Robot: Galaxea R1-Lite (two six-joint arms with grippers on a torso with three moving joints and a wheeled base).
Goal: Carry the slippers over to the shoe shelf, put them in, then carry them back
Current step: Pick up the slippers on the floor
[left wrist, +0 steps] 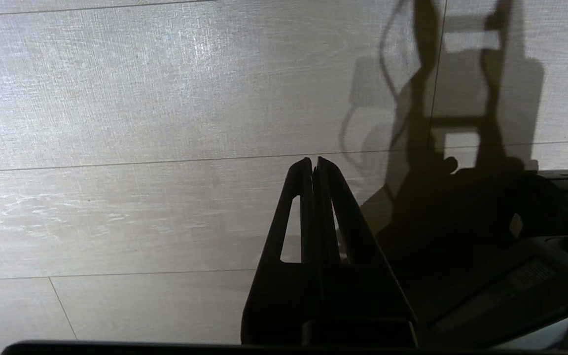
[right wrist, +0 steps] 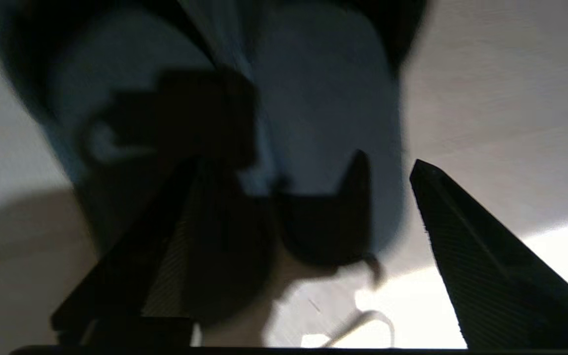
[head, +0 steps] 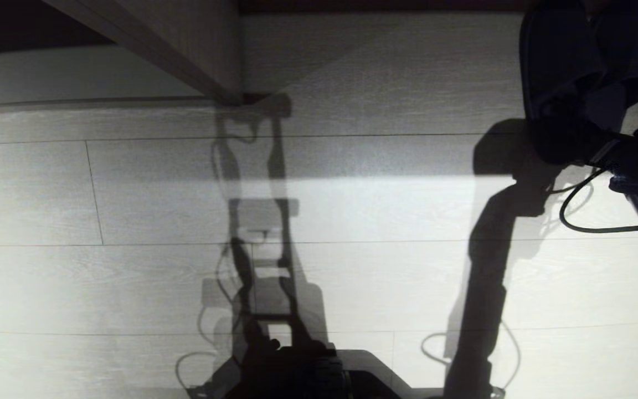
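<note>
Fingers of the right gripper [right wrist: 308, 207] are spread just near of the slippers [head: 585, 66], which point away; left gripper [left wrist: 313, 165] pressed together.

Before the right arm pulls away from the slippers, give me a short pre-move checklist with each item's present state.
1. Right gripper open: ok, its fingers stand apart in the right wrist view.
2. Slippers released: cannot tell, they lie only partly between the open fingers and contact is unclear.
3. Slippers lying side by side: ok, seen in the head view by the right arm.
4. Slippers resting flat on the floor: cannot tell, shadow hides their underside.
5. Left gripper shut and idle above bare floor: ok.
6. Cable at the right wrist free of the slippers: cannot tell.
</note>
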